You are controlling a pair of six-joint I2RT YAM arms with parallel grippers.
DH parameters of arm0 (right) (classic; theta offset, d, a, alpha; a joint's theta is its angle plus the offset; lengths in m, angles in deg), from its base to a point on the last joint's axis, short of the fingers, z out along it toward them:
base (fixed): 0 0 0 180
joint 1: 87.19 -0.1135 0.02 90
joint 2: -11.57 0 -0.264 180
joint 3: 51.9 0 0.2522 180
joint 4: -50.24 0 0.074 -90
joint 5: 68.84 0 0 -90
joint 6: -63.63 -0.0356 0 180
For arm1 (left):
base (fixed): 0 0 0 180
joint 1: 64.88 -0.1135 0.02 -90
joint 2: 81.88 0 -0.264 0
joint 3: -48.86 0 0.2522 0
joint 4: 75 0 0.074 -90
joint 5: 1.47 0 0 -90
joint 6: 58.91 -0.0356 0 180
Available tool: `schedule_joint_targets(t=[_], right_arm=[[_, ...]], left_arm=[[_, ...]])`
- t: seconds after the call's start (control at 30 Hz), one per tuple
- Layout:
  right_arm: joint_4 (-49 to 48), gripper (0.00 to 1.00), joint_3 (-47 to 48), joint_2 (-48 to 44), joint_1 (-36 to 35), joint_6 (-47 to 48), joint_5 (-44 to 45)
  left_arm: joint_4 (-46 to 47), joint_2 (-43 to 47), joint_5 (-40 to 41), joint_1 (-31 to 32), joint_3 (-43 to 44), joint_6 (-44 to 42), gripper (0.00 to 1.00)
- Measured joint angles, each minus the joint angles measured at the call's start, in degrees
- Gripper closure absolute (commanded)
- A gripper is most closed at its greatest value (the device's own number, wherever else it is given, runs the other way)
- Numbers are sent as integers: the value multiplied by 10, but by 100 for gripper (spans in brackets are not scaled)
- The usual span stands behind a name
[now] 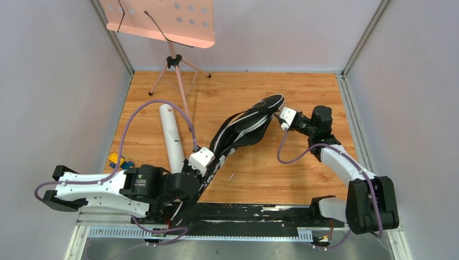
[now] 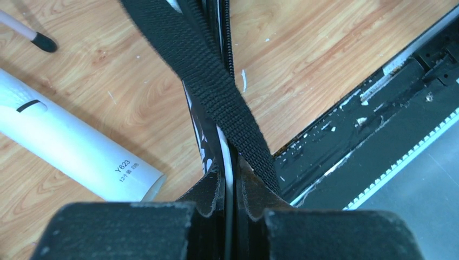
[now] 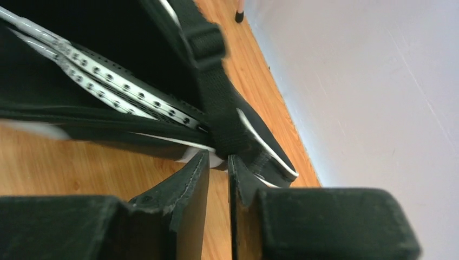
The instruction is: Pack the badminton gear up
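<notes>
Bag (image 1: 246,127) is held up diagonally, left gripper (image 2: 230,173) clamping its near end. Tube (image 1: 172,138) is lying just left, pink stand (image 1: 162,19) farther back. Right gripper (image 3: 217,161) is meeting the bag's far tip, and I cannot tell whether it is gripping.

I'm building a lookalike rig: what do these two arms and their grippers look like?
The left arm and right arm have white shells between bulky black joint housings, each trailing a purple cable. The left gripper and right gripper have white bodies and two black fingers with frayed pad edges.

Bright, even light, soft shadows; right wrist view blurs bag (image 3: 230,122), fingers (image 3: 184,203).
</notes>
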Motion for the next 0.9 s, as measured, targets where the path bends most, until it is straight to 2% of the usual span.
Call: schedule_joint_targets(t=[0.07, 0.3, 0.33, 0.4, 0.43, 0.47, 0.63, 0.9], right_arm=[[1, 99, -2, -9, -5, -6, 2], [-20, 100, -28, -20, -16, -53, 78], [-23, 95, -32, -20, -14, -59, 90], [-33, 66, -37, -20, -9, -70, 105], [-34, 55, -37, -20, -5, -72, 107], [-37, 48, -41, -23, 1, -79, 108], [-70, 45, -77, -41, 31, -87, 106], [-171, 47, -93, 43, 34, -87, 104]], left_arm=[[6, -9, 9, 0, 0, -1, 100], [18, -29, 24, -3, 3, 0, 100], [17, -29, 24, -3, 5, 0, 100], [17, -30, 24, -3, 10, 1, 100], [17, -30, 24, -3, 11, 1, 100], [16, -30, 23, -3, 13, 1, 100], [9, -31, 19, -3, 28, 2, 100], [9, -31, 10, -3, 34, -2, 100]])
